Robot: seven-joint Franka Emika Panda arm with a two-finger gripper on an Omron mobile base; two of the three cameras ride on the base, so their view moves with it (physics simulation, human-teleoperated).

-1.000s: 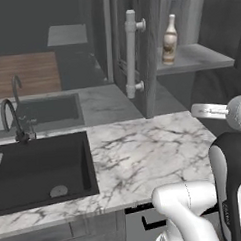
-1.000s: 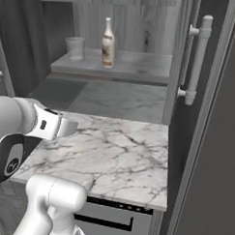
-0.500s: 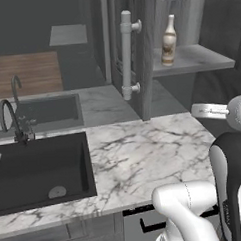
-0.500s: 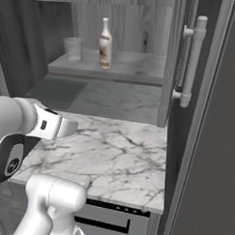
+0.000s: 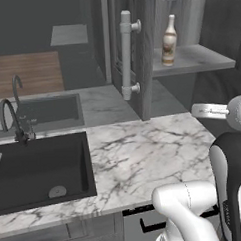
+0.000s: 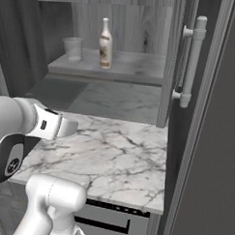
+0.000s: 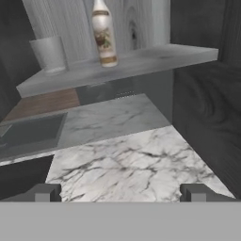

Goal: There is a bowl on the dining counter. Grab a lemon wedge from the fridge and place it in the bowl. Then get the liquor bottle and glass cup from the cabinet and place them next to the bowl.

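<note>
Dark sink [image 5: 40, 172] w/ faucet [image 5: 12, 120], marble counter [image 5: 144, 156].

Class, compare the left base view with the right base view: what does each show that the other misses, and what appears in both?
Left base view alone: the dark sink with its curved faucet. Right base view alone: the glass cup on the cabinet shelf, left of the bottle. Both share the liquor bottle standing upright on that shelf, the pale bar handle on the open cabinet door, and the marble counter below.
</note>
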